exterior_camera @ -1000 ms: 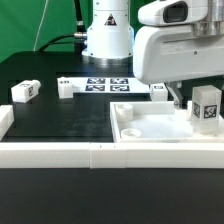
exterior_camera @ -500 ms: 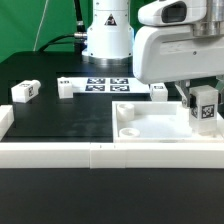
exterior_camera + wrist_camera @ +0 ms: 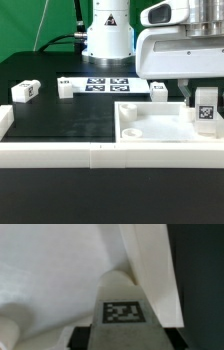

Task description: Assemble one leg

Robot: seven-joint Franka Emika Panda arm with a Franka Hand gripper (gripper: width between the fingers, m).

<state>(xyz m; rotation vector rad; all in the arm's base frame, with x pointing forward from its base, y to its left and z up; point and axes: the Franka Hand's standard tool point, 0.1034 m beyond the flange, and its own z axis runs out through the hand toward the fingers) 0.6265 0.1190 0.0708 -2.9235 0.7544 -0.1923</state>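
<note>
The claw (image 3: 205,99) grips the small white blocky tagged plastic leg (image 3: 206,110) upright at the exterior view's right of the large white recessed square panel (image 3: 150,128), apparently mid-insertion, which next calls for more turning to screw the leg in.

White tagged leg (image 3: 206,108) — upright at the recessed panel's (image 3: 160,125) corner.

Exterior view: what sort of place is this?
Probably a robot lab test bench: green backdrop, black tabletop with a marker board, white tagged furniture parts, one leg in the gripper.
</note>
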